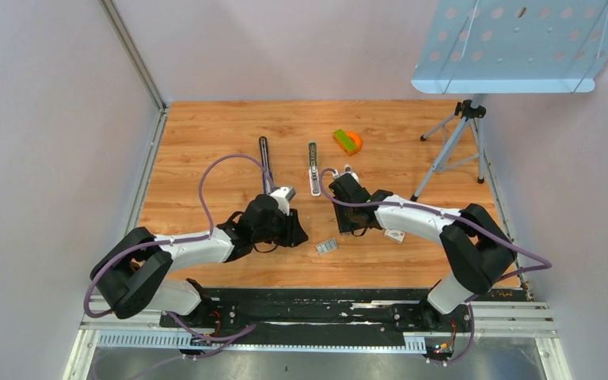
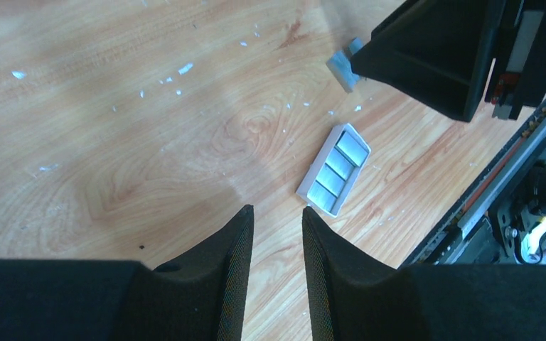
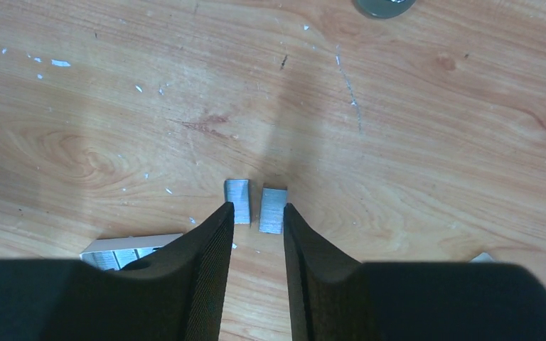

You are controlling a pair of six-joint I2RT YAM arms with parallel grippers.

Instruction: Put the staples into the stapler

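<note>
Staples (image 3: 273,210), two small silvery-grey ribbed metal blocks, lie on the wooden tabletop (image 3: 412,142) just ahead of my right gripper (image 3: 258,207), which is slightly parted and empty, as is my left gripper (image 2: 276,209). Risk: a finger descending onto a block may snap or skid it.

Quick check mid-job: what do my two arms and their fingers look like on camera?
Left arm and right arm: white tubular links, bulky black joints, a looping purple cable on each. Fingers are matte black tapered wedges, finely textured inside. No markings seen.
</note>
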